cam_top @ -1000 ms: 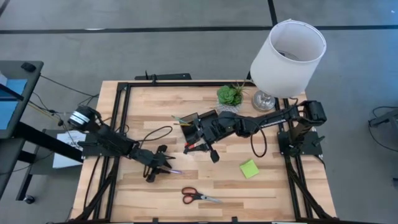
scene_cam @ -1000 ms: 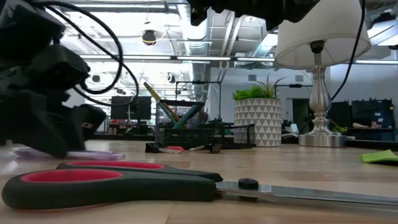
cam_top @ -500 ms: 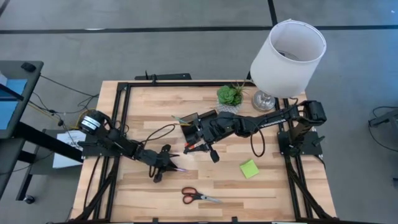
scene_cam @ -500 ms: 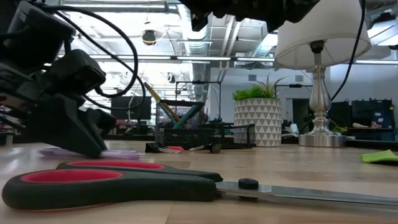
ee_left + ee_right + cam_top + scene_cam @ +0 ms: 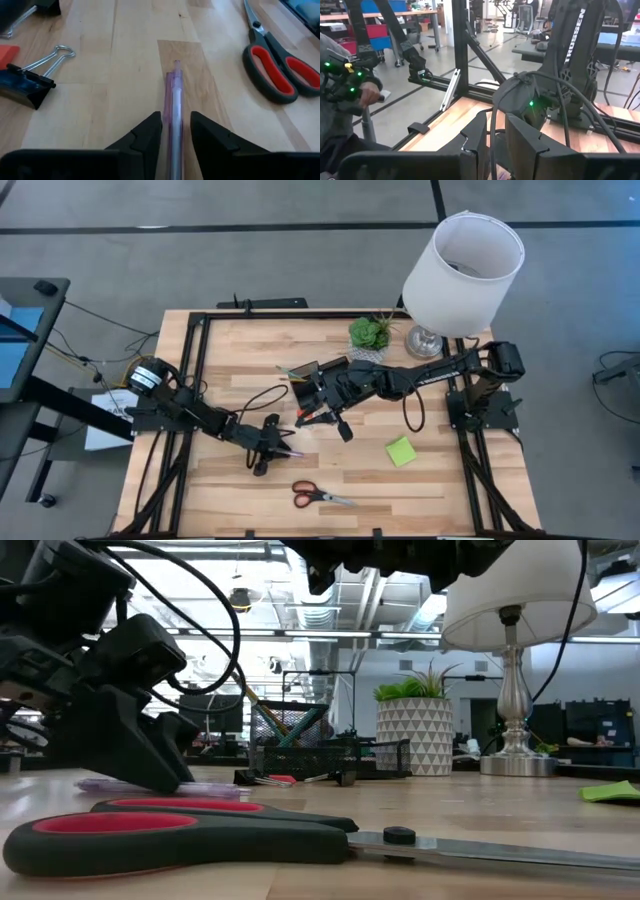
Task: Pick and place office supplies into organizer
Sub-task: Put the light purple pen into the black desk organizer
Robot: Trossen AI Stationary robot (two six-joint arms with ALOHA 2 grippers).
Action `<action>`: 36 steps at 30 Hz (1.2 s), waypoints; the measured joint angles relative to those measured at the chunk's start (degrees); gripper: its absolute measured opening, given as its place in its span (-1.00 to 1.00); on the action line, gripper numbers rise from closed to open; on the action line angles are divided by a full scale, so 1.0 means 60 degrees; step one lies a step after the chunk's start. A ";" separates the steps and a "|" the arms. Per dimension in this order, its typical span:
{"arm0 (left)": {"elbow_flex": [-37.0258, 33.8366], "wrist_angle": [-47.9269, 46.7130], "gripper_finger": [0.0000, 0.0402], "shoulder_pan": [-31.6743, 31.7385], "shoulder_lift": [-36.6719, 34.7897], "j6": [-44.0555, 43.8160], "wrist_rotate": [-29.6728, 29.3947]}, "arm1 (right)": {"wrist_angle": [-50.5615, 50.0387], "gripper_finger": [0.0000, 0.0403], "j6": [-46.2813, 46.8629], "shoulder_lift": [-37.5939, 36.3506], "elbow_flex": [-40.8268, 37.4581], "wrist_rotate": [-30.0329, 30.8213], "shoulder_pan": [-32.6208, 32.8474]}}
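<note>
Organizer (image 5: 322,380) sits mid-surface toward the far edge. Your right gripper (image 5: 335,423) hovers beside it; can't tell its state. Left gripper (image 5: 275,445) is low, left of the table's middle, fingers (image 5: 150,131) straddling the purple pen (image 5: 173,107), not clenched yet. Centre on the barrel, close square, then lift clear of the scissors (image 5: 318,495).

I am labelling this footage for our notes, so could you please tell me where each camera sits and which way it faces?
High view: overhead, looking straight down; both arms, organizer, scissors.
Low view: tabletop height, facing the room; left arm, scissors close by.
Left wrist view: looks past its own fingers at the purple pen between them.
Right wrist view: looks past its own fingers toward the left arm's base and a person's hand.
Shared: the scissors show in the high, low and left wrist views.
</note>
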 joint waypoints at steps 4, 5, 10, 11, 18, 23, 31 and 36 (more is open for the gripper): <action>0.0014 0.1305 -0.46 0.0000 0.0841 -0.0520 -0.0376 | 0.0010 -0.68 -0.0002 0.0000 0.0000 -0.0002 0.0000; 0.0042 0.1695 -0.46 0.0000 0.1105 -0.0535 -0.0479 | 0.0011 -0.68 -0.0002 0.0000 0.0000 -0.0002 0.0000; 0.0160 0.3087 -0.46 -0.0135 0.2116 -0.0077 -0.1121 | -0.0120 -0.68 -0.0003 0.0000 0.0000 -0.0011 0.0000; 0.0166 0.3184 -0.45 -0.0193 0.2174 -0.0065 -0.1194 | -0.0167 -0.68 -0.0002 0.0000 0.0000 -0.0011 0.0000; 0.0178 0.3217 -0.45 -0.0481 0.2246 -0.0188 -0.1319 | -0.0287 -0.68 -0.0002 0.0000 0.0000 -0.0011 0.0000; 0.0178 0.3218 -0.45 -0.0532 0.2250 -0.0271 -0.1211 | -0.0284 -0.68 -0.0020 0.0000 0.0000 -0.0011 0.0000; 0.0616 0.2634 -0.52 -0.0600 0.2203 -0.0561 -0.1654 | -0.0402 -0.68 -0.0379 0.0000 0.0000 -0.0008 -0.0040; 0.1045 0.1899 -0.78 -0.0565 0.2181 -0.0986 -0.2167 | -0.0414 -0.68 -0.0495 0.0000 0.0000 -0.0007 -0.0179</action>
